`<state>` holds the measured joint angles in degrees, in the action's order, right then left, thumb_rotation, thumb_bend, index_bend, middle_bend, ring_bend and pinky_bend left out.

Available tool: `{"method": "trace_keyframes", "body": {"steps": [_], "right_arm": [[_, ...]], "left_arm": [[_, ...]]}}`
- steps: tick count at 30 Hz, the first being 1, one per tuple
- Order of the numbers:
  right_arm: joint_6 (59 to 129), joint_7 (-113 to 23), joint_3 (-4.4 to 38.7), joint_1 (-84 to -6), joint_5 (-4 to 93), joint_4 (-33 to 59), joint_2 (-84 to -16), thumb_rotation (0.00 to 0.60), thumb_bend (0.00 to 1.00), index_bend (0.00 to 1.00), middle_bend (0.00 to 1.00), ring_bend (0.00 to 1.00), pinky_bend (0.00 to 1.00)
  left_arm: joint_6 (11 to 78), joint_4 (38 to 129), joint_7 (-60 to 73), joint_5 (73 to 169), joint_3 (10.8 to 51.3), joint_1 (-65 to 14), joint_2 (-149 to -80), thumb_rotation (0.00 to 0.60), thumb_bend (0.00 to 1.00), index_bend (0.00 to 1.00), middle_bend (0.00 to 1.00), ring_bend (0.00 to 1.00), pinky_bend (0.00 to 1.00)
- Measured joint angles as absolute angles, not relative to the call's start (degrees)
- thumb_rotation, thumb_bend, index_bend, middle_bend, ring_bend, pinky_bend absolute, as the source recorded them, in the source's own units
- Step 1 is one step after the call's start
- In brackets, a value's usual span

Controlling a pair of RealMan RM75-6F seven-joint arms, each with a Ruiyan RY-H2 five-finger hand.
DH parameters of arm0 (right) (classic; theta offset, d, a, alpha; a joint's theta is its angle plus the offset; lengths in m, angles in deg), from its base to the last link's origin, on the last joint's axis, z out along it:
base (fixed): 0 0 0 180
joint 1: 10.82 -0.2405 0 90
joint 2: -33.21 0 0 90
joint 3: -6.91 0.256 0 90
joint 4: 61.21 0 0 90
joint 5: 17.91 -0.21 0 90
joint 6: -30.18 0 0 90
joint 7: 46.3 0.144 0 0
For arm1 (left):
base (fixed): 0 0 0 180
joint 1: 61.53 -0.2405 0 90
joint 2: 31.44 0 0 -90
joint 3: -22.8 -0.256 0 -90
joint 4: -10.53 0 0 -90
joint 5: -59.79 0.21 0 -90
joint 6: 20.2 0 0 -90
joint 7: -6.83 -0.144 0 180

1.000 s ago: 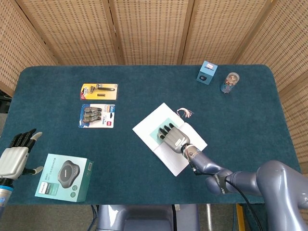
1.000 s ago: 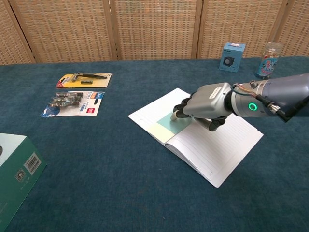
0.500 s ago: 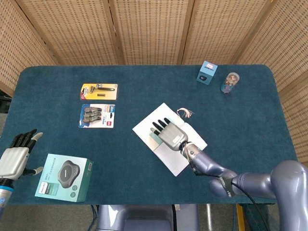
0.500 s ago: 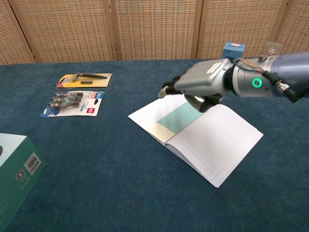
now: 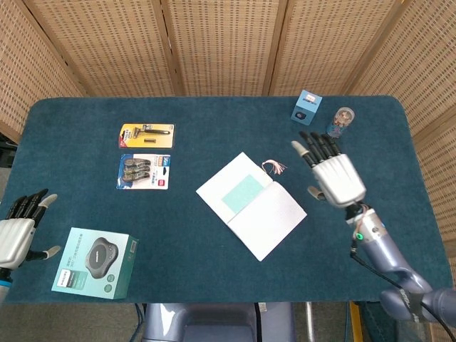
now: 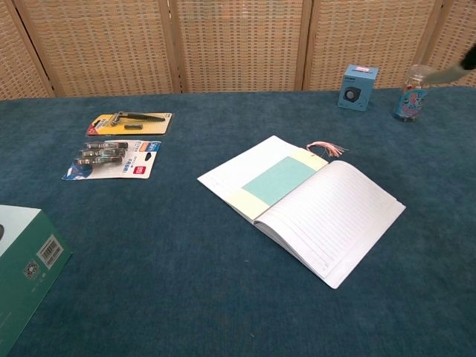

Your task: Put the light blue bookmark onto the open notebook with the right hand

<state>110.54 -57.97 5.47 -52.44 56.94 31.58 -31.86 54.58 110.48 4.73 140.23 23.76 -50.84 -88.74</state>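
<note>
The open notebook (image 5: 274, 217) (image 6: 342, 223) lies in the middle of the table. The light blue bookmark (image 5: 242, 193) (image 6: 280, 179) rests flat on its left page, with a pink tassel (image 5: 274, 167) (image 6: 324, 147) trailing off the far edge. My right hand (image 5: 332, 173) hovers to the right of the notebook, fingers spread and holding nothing; only a fingertip (image 6: 455, 72) shows at the chest view's right edge. My left hand (image 5: 18, 231) stays open at the table's near left corner, holding nothing.
A razor pack (image 5: 146, 135) and a clip pack (image 5: 144, 172) lie at the left. A green box (image 5: 95, 262) sits near the front left. A small blue box (image 5: 307, 107) and a clear jar (image 5: 342, 122) stand at the far right, just beyond my right hand.
My right hand lifted off the notebook's left page and swung right and up, clear of the book. The bookmark stayed on the page, now fully uncovered. The left hand shifted slightly.
</note>
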Motion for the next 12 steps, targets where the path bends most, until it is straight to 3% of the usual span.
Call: {"method": "trace_keyframes", "body": {"steps": [6,12], "right_arm": [[120.8,-47.6,3.0,-39.8,60.5,27.5,-31.1,0.6,0.0,0.0,0.0,0.0,0.09],[124.7,-40.2,1.5,-30.8,61.1,23.7,-33.0,0.6,0.0,0.0,0.0,0.0,0.08]], "left_arm": [[56.3,109.8,4.6,140.7,23.8,-51.7,-89.2,0.6,0.0,0.0,0.0,0.0,0.0],[57.7,109.7,3.3,142.4,23.2,-52.4,-89.8,0.6,0.0,0.0,0.0,0.0,0.0]]}}
